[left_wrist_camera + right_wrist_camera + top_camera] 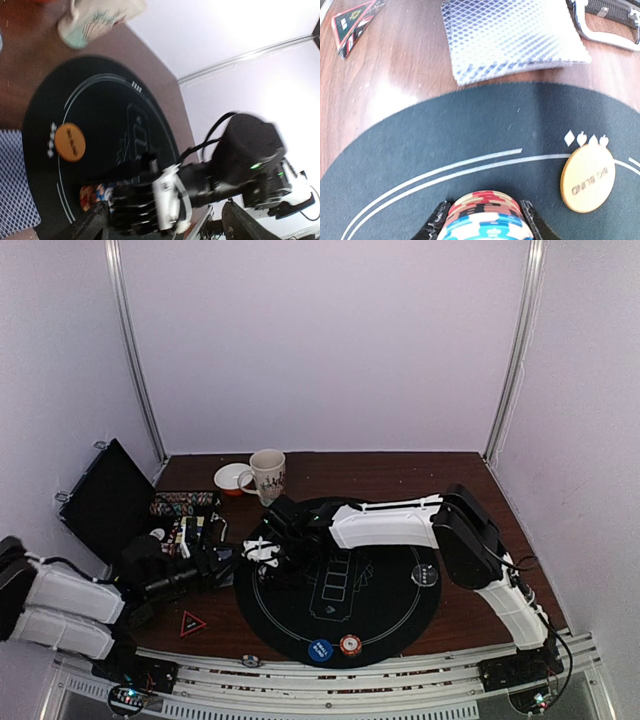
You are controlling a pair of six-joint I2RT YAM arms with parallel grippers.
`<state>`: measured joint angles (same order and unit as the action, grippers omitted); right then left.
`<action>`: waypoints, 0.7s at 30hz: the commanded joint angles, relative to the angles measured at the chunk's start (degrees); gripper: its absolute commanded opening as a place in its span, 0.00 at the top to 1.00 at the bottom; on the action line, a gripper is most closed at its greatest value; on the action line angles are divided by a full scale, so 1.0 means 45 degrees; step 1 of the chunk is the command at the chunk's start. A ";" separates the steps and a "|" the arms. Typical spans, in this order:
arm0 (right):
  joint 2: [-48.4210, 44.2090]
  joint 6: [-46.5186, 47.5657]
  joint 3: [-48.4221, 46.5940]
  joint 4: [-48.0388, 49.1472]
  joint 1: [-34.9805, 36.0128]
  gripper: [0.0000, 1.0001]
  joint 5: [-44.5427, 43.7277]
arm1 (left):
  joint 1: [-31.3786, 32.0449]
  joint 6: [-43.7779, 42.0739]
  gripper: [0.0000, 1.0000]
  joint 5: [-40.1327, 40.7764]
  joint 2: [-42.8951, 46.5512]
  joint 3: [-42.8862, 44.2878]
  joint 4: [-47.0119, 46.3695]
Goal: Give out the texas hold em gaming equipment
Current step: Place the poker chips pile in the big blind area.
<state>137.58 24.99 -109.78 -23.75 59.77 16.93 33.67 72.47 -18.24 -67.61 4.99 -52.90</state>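
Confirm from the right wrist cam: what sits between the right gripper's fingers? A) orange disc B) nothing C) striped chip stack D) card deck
C: the striped chip stack sits between the fingers of the right gripper; the orange disc lies apart from it on the mat, and the cards lie off the mat.

Two white-and-black arms, side by side.
The right arm (390,523) has white shells, black joints, a green light (256,166) and looping black cables (215,132); the left arm (65,605) is white with black joints too. The right gripper (102,197) is black, ribbed and white-banded.
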 commanded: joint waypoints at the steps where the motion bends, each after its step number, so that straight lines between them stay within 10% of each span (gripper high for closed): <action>1: 0.1039 -0.0278 -0.0330 -0.0104 0.0080 1.00 -0.0684 | -0.0860 -0.2456 0.21 0.2532 0.5151 0.1487 0.9467; 6: 0.1234 -0.0373 -0.0468 0.0067 0.0101 1.00 -0.0614 | -0.2085 -0.2779 0.22 0.2415 0.7536 0.1962 1.2648; 21: 0.2341 -0.0320 -0.1426 -0.1035 0.0509 1.00 -0.1941 | -0.2092 -0.5637 0.20 0.3671 0.4366 0.6128 1.5908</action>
<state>142.71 23.07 -117.73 -23.33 61.28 14.28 24.51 50.61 -3.84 -47.27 31.53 14.31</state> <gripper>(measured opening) 0.417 0.800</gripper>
